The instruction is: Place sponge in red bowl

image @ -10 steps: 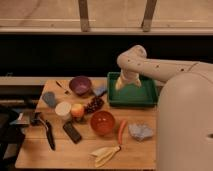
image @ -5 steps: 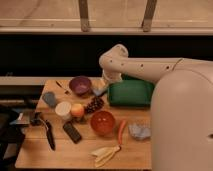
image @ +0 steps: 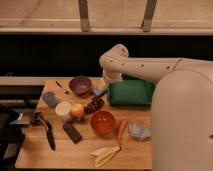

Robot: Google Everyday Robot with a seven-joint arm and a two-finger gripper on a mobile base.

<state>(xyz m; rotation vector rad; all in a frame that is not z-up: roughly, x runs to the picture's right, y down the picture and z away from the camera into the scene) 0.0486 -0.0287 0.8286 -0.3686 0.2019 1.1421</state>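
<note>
Several things are spread over the wooden table (image: 35, 155), and the red bowl (image: 103, 122) near its middle serves as the centre of the dial. Farthest left, at about eight o'clock, lies a black-handled tool (image: 48, 135). A grey-blue lump (image: 50, 99) sits out at ten o'clock by the table's left edge. Next comes a white cup (image: 63, 110) with a round orange fruit (image: 77, 110) just beside it, both toward ten o'clock. A flat black block (image: 73, 132) lies at eight o'clock, nearer the bowl than the tool is.

A purple bowl (image: 80, 85) stands far out at eleven o'clock, and a dark bunch of grapes (image: 93, 105) lies close to the red bowl on the same bearing. The sponge (image: 98, 91) — a pale blue piece — rests on the table at roughly twelve o'clock, beyond the grapes and between the purple bowl and the green tray (image: 131, 94). It is not in the red bowl, which looks empty.

The gripper (image: 106, 82) hangs right at the sponge, on its far side. Whether it has hold of the sponge I cannot tell.

At six o'clock lies a yellow banana peel (image: 105, 155), and at four o'clock a carrot (image: 121, 131), just beside the bowl. The green tray fills one to two o'clock. A crumpled grey thing (image: 140, 131) lies past the carrot at three to four o'clock — close to the robot's white arm (image: 145, 67), which reaches in from the right.
</note>
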